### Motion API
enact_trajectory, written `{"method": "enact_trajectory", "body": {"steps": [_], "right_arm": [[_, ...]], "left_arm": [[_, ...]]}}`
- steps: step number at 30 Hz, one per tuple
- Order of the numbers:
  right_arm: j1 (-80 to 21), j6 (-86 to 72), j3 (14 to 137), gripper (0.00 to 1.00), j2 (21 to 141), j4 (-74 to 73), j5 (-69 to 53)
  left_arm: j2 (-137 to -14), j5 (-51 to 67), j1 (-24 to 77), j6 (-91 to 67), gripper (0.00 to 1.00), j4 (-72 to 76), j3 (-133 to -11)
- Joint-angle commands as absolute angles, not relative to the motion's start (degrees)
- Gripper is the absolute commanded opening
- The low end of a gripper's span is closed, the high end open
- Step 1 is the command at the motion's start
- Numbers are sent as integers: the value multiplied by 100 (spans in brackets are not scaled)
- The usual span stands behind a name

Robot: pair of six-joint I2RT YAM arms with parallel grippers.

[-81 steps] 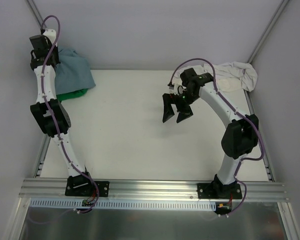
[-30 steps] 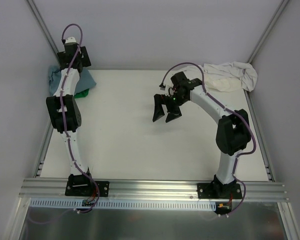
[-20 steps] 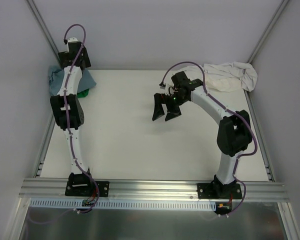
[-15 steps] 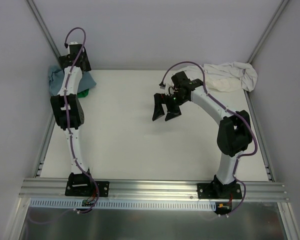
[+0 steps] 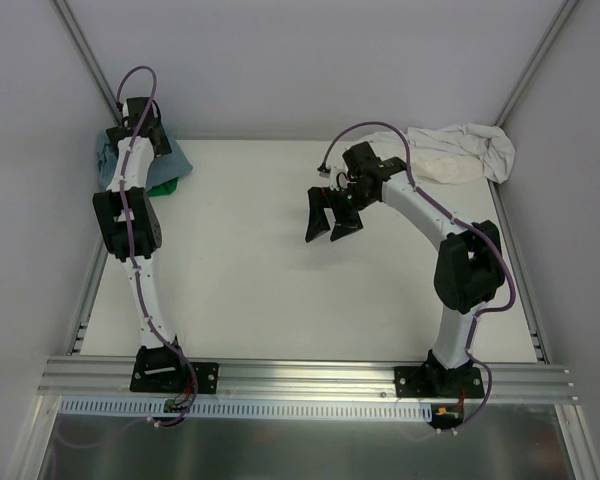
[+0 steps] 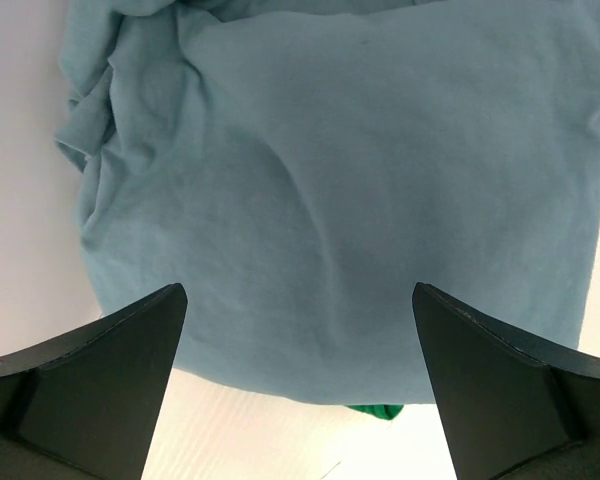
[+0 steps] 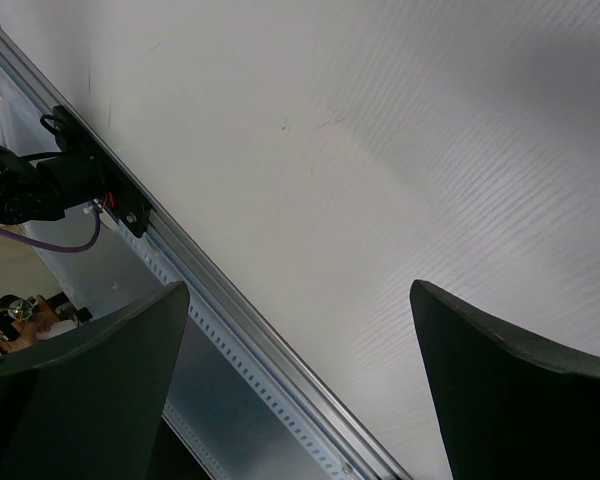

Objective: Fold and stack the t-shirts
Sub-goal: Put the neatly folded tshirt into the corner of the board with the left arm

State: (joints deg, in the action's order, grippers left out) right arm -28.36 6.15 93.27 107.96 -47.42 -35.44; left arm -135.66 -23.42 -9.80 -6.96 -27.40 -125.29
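My left arm (image 5: 130,215) is hiding much of the slate-blue shirt (image 5: 177,158) in the desk's (image 5: 280,290) far-left corner; only my left wrist view is showing its rumpled spread, long axis unclear. The cream shirt (image 5: 460,150) is lying bunched far right, stretching along the back edge. The green shirt (image 6: 372,409) is peeking from beneath the blue. My left tool (image 6: 295,300) is hanging wide above the blue, my right tool (image 5: 330,230) wide over bare desk.

Left hand (image 6: 298,290) and right hand (image 5: 329,232) gape empty.
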Motion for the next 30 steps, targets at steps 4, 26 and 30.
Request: {"method": "enact_trajectory", "body": {"steps": [4, 26, 30], "right_arm": [[-2813, 773, 9562, 99, 10529, -5027, -3665], [-2716, 738, 10389, 99, 10890, -5317, -3700], [-2654, 651, 10354, 99, 10802, -5203, -3691]], "left_arm": [[-13552, -2338, -1002, -826, 99, -2760, -12551], [-14466, -837, -1775, -2108, 99, -5061, -13640], [-14669, -264, -2039, -2601, 99, -5737, -13667]]}}
